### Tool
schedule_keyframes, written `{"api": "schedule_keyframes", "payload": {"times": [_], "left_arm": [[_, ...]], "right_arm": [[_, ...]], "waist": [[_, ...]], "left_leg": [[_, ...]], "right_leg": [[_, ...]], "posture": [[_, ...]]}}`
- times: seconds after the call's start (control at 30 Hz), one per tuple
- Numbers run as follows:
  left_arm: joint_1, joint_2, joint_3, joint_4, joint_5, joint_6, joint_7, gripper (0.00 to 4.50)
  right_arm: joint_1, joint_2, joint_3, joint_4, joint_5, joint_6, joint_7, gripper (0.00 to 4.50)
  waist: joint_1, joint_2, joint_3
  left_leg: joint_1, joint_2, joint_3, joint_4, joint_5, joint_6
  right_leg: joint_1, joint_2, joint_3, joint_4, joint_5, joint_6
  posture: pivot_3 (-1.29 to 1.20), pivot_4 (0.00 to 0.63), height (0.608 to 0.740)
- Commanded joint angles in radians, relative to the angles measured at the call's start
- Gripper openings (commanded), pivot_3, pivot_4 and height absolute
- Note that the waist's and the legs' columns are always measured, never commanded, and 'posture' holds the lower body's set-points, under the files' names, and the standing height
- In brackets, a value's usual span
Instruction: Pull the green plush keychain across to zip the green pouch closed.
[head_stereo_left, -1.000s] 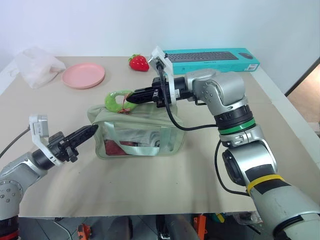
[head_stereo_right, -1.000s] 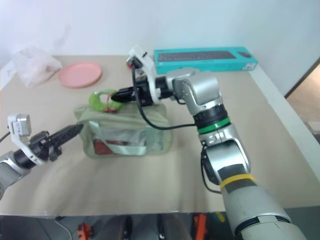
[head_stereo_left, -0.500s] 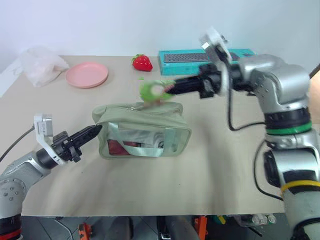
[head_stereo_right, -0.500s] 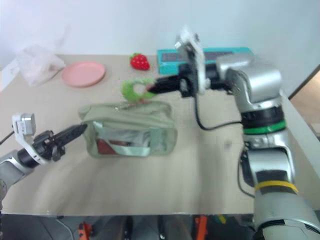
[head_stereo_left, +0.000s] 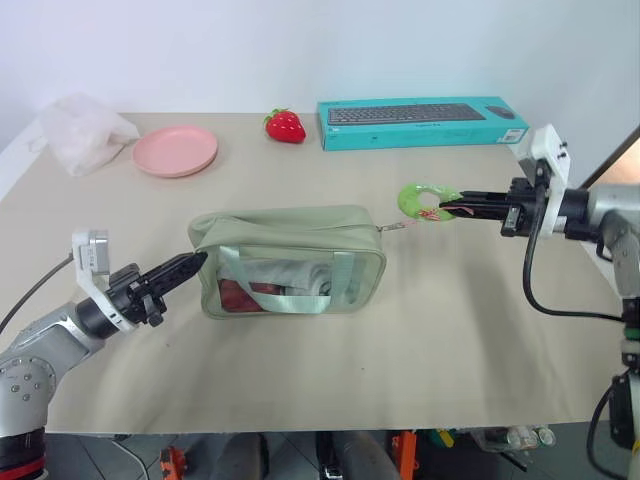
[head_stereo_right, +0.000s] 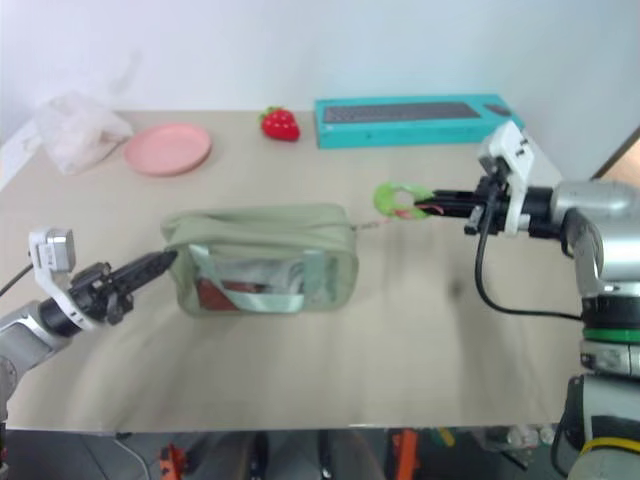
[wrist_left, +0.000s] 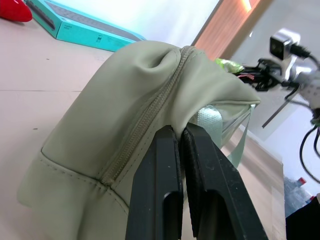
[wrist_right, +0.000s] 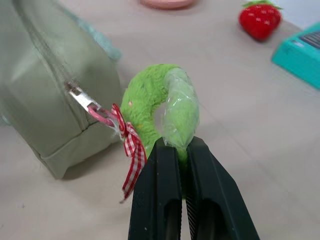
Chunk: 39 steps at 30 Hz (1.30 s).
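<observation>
- Green pouch (head_stereo_left: 290, 262) sits at the centre of the frame on our table (head_stereo_left: 330, 370), its top zipper drawn closed.
- Our left gripper (head_stereo_left: 196, 261), lower left, has its 2 fingers clamped on the pouch's end fabric.
- Our right gripper (head_stereo_left: 452, 208), at right, is closed on the green plush keychain (head_stereo_left: 423, 200).
- That keychain hangs above the table, right of the pouch, tied to the zipper pull (wrist_right: 82, 98).

We count one green pouch (head_stereo_left: 288, 262), one green plush keychain (head_stereo_left: 422, 200), one strawberry toy (head_stereo_left: 284, 126), one pink plate (head_stereo_left: 175, 150), one keyboard box (head_stereo_left: 425, 121), one white plastic bag (head_stereo_left: 82, 132).
</observation>
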Motion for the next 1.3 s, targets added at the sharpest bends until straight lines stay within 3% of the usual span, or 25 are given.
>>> {"api": "schedule_keyframes", "payload": {"times": [0.03, 0.23, 0.43, 0.47, 0.57, 0.83, 1.0, 1.13, 1.3], "left_arm": [[-0.003, -0.005, -0.012, 0.012, 0.008, 0.009, 0.003, 0.00], [-0.026, -0.010, -0.015, 0.031, 0.001, 0.024, 0.027, 0.00], [-0.030, -0.014, 0.000, 0.035, -0.015, 0.043, 0.055, 0.00], [-0.027, -0.014, 0.001, 0.032, -0.013, 0.042, 0.056, 0.00], [-0.022, -0.018, 0.001, 0.028, -0.013, 0.045, 0.062, 0.00], [-0.033, -0.033, 0.032, 0.014, -0.105, 0.103, 0.111, 2.81], [0.018, 0.005, 0.151, -0.021, -0.165, 0.100, 0.145, 4.41], [0.119, 0.071, 0.285, 0.029, -0.182, 0.122, 0.163, 4.41], [0.220, 0.091, 0.392, 0.100, -0.145, 0.086, 0.148, 4.41]], "right_arm": [[0.113, 0.071, 0.032, -0.098, 0.025, 0.038, -0.055, 0.01], [0.244, 0.248, 0.224, -0.222, -0.019, 0.058, -0.139, 0.01], [0.181, 0.249, 0.185, -0.156, -0.023, 0.037, -0.161, 0.01], [0.162, 0.241, 0.167, -0.135, -0.026, 0.027, -0.167, 0.68], [0.129, 0.215, 0.129, -0.115, -0.014, 0.005, -0.152, 1.67], [0.078, 0.141, 0.013, -0.084, 0.024, -0.006, -0.152, 4.44], [0.084, 0.091, -0.138, -0.099, 0.164, 0.100, -0.124, 4.50], [0.167, 0.078, -0.271, -0.225, 0.318, 0.197, -0.123, 4.50], [0.339, 0.082, -0.302, -0.361, 0.367, 0.222, -0.154, 4.50]], "waist": [[0.000, 0.000, 0.000], [-0.003, 0.002, 0.000], [-0.003, 0.001, 0.000], [-0.003, 0.001, 0.000], [-0.003, 0.001, 0.000], [-0.003, 0.000, 0.000], [-0.005, 0.000, 0.000], [-0.006, 0.000, 0.000], [-0.005, 0.001, 0.000]], "left_leg": [[0.000, 0.000, 0.000, 0.000, 0.000, 0.000], [0.001, 0.001, -0.002, 0.000, 0.001, 0.000], [0.001, 0.001, -0.002, 0.001, 0.002, 0.000], [0.001, 0.001, -0.002, 0.001, 0.002, 0.000], [0.001, 0.001, -0.001, 0.001, 0.002, 0.000], [-0.001, 0.001, -0.002, 0.001, 0.002, 0.001], [-0.001, 0.001, -0.001, 0.001, 0.002, 0.001], [0.000, 0.003, -0.001, 0.000, 0.001, 0.002], [0.001, 0.003, -0.003, -0.002, 0.001, 0.002]], "right_leg": [[0.000, 0.000, 0.000, 0.000, 0.000, 0.000], [-0.001, 0.001, 0.001, 0.001, 0.001, 0.001], [0.000, 0.001, 0.001, 0.001, 0.002, 0.003], [0.000, 0.001, 0.002, 0.001, 0.002, 0.003], [0.000, 0.002, 0.002, 0.001, 0.003, 0.003], [-0.001, 0.002, 0.002, 0.001, 0.003, 0.002], [-0.002, 0.002, 0.003, 0.001, 0.003, 0.002], [-0.002, 0.004, 0.003, 0.001, 0.002, 0.001], [-0.002, 0.003, 0.001, 0.001, 0.000, -0.001]], "posture": [[0.00, 0.150, 0.740], [0.00, 0.150, 0.740], [0.00, 0.150, 0.740], [0.00, 0.150, 0.740], [0.00, 0.150, 0.740], [0.00, 0.150, 0.740], [0.00, 0.150, 0.740], [0.00, 0.150, 0.740], [0.00, 0.150, 0.740]]}}
